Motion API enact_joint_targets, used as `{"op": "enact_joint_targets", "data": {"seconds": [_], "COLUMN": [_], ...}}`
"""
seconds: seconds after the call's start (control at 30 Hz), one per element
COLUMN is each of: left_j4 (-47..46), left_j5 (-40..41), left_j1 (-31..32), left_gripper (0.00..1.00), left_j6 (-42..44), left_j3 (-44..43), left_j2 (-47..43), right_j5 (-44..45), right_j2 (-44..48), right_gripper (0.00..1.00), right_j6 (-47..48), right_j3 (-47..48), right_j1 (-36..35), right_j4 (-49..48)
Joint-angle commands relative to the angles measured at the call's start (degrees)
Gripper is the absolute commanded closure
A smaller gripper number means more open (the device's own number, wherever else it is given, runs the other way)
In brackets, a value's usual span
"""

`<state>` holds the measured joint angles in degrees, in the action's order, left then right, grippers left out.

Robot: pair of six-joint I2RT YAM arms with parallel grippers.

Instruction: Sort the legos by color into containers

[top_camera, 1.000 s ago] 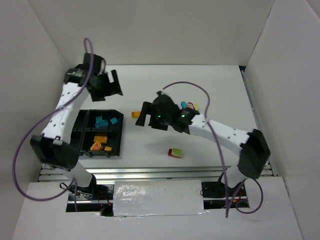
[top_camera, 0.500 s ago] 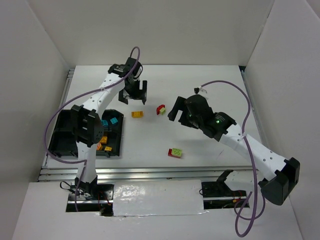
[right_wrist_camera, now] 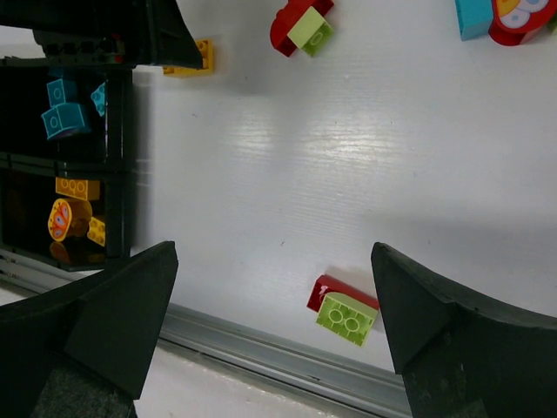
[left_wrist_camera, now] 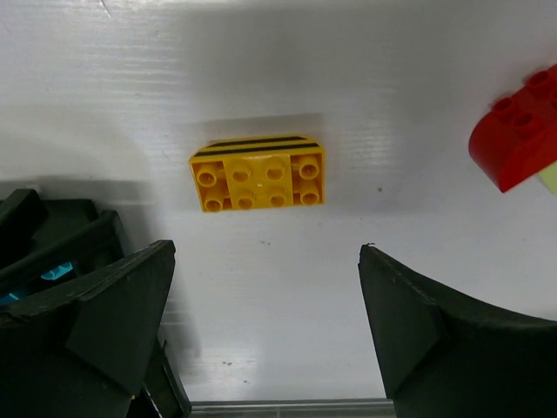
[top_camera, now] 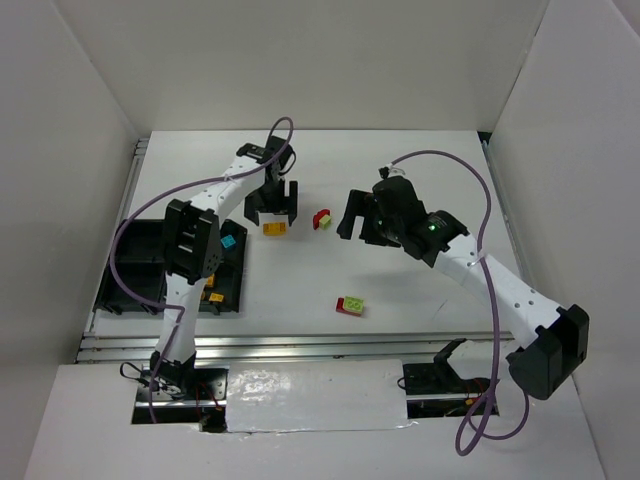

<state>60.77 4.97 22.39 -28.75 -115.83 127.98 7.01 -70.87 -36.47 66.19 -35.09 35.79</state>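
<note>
- Yellow brick [left_wrist_camera: 258,174] lies on table [left_wrist_camera: 278,52] just ahead of left gripper [left_wrist_camera: 265,287], jaws wide, nothing held; step in hand looks like pickup approach
- Next, I'd judge: drop straight down, straddle brick, close, carry to tray [top_camera: 125,270] compartment w/ orange bricks [right_wrist_camera: 74,187]
- Right gripper [right_wrist_camera: 271,261] wide open & empty too, hovering over table; red/green brick [right_wrist_camera: 344,309] near it
- Left wrist cam alone shows black stripes on yellow brick; right wrist cam alone shows cyan bricks [right_wrist_camera: 65,109] in tray clearly, plus blue/red pieces [right_wrist_camera: 496,13] not seen from top cam
</note>
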Motion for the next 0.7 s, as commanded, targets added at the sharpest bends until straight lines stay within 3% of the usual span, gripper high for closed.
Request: {"op": "enact_joint_targets", "data": {"seconds": [0.0,0.53,0.6,0.67], "left_j4": [-1.36,-5.23,-5.23,-5.75], "left_j5": [1.44,3.46,3.73,3.55], "left_j1": [0.28,0.28,0.28,0.28], "left_gripper": [0.01,0.01,0.04,0.13], "left_j6": [-0.16,-2.18,-2.18,-2.01], "left_j3": [1.04,3.42,3.86,4.03], "left_j2": [1.04,4.55,4.91,5.17], "right_j5": [-2.96,-6.74,-6.74,-6.74], "right_j2": [-0.67,-2.43,-2.26,-2.34], "right_gripper": [0.0,0.0,0.0,0.0], "right_j6": [3.25,3.16,3.16,3.25], "right_j3": [2.8,3.15,3.15,3.06], "right_j1": [0.9,1.25,1.25,1.25], "right_j4": [-0.63,-2.48,-2.39,-2.48]}}
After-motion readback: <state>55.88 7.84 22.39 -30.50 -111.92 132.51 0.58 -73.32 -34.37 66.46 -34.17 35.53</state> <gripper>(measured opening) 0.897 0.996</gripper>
